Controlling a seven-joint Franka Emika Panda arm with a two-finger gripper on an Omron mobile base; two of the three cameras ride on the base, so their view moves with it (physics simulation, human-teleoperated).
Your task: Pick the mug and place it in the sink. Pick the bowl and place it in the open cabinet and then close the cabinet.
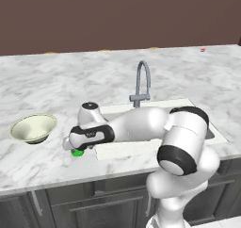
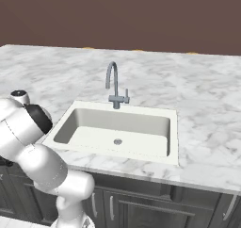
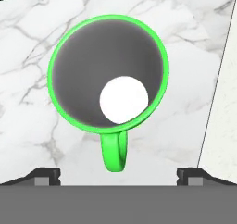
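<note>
The mug (image 3: 109,72) is bright green, with a thin round rim, a dark grey inside, a white circular bottom and a small green loop handle pointing toward the gripper (image 3: 118,174). It stands upright on the marble counter (image 3: 28,102), directly ahead of the spread-apart fingertips (image 3: 46,174), centred between them, untouched.

Below my wrist the small bright green mug (image 3: 109,75) looks like smooth plastic, matt dark grey inside with a white floor. The white grey-veined marble counter (image 1: 56,81) appears polished. The cream shallow bowl (image 1: 34,128) seems glazed ceramic. The white rectangular sink (image 2: 117,130) looks matt; its grey gooseneck faucet (image 2: 113,88) is brushed metal.
</note>
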